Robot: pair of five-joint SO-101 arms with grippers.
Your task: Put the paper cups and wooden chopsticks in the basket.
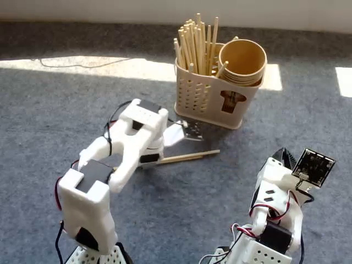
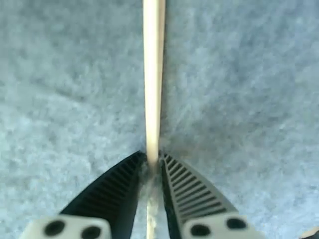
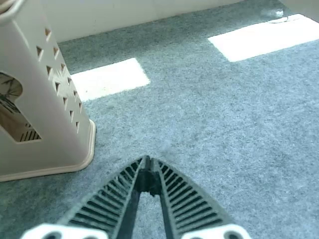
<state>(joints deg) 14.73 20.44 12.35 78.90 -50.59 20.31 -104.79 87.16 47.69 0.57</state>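
Carpet [image 1: 55, 110], grey, under everything, crossed by sunlit patches along the top of the high view. One pale perforated basket [image 1: 209, 102] standing upright at upper centre, its side wall also filling the left edge of the right wrist view [image 3: 35, 114]. Inside it, toward the left, a dense bundle of wooden chopsticks [image 1: 197, 47], too many to count; toward the right, a nested stack of paper cups [image 1: 242, 59], several rims showing, exact number unclear. Two loose chopsticks [image 1: 190, 157] lying flat below the basket, near it but not touching, running left to right. Left gripper [image 2: 152, 159] low at centre frame, pinching those chopsticks partway along between its ribbed fingers. Right gripper [image 1: 285, 154] at lower right, well apart from the basket, fingers pressed together [image 3: 148, 174] with nothing between them, hanging above bare floor.
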